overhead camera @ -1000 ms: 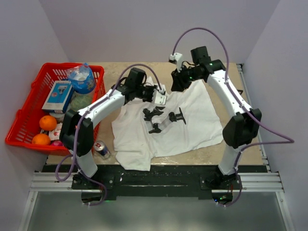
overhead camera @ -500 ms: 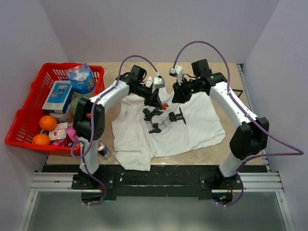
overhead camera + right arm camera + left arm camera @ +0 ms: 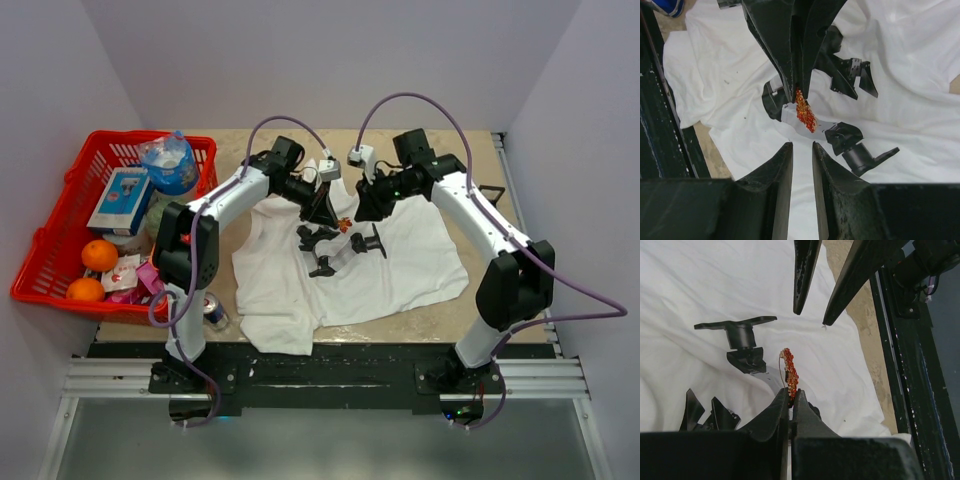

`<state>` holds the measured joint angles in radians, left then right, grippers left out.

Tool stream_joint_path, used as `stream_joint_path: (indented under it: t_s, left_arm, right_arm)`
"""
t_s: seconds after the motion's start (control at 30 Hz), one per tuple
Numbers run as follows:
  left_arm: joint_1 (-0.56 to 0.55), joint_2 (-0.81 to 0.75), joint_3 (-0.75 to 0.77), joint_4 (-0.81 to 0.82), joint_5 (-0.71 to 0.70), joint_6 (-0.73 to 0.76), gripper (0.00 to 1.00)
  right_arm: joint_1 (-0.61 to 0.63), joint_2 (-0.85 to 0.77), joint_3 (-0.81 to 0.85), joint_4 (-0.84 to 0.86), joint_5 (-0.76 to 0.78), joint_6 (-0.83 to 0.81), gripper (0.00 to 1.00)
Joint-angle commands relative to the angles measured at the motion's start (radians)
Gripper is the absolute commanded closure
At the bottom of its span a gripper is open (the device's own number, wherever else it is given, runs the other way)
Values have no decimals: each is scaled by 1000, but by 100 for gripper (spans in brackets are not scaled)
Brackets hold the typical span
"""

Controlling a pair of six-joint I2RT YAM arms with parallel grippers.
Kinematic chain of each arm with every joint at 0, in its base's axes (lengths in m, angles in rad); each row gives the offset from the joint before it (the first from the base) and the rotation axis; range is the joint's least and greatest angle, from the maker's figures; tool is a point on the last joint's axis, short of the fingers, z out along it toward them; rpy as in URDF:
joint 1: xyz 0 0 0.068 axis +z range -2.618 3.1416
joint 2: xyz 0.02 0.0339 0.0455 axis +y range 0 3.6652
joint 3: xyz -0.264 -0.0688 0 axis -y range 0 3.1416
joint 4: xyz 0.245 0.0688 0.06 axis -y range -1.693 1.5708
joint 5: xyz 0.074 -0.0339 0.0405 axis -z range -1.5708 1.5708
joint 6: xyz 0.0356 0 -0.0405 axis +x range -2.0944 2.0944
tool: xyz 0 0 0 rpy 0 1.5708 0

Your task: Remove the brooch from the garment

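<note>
Over on the far left, a red basket (image 3: 40, 245) is sitting at the table's (image 3: 440, 318) edge, holding two oranges (image 3: 99, 254), a clear bottle (image 3: 170, 165) and a small box (image 3: 118, 200); just beside its near corner a drink can (image 3: 211, 311) is lying close to the left arm's base. Moving inward, the white T-shirt (image 3: 400, 270) is lying spread and rumpled across the middle of the table, with its black print (image 3: 340, 250) facing up; the left arm is reaching over the shirt's upper part, and the left gripper (image 3: 791, 399) is pinching the brooch (image 3: 790, 373) by its lower end, its two fingers pressed together with only that glittery orange-red piece between them. From the left wrist view the brooch is standing up out of the fingertips, well above the cloth and beside the black printed shapes; a thin wire is showing along its edge, but whether it is free of the fabric I cannot tell. Facing it from the right, the right gripper (image 3: 801, 146) is hovering with its fingers a narrow gap apart and nothing between them; its tips are pointing at the brooch and sitting just short of it, not touching. Farther right, the right arm is arching over the shirt's hem end.
</note>
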<state>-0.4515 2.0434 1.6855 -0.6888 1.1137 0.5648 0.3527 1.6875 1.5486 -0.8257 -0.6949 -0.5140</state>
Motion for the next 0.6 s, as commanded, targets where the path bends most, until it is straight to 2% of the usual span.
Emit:
stream_joint_path:
  t_s: [0.0, 0.37, 0.57]
  left_arm:
    - [0, -34, 29, 3, 63, -28, 100]
    - [2, -32, 36, 23, 86, -54, 100]
    - [23, -40, 13, 179, 144, -227, 100]
  right_arm:
    - [3, 4, -31, 4, -31, -15, 74]
    - [14, 29, -36, -18, -54, -26, 73]
    - [14, 41, -50, 2, -92, 32, 72]
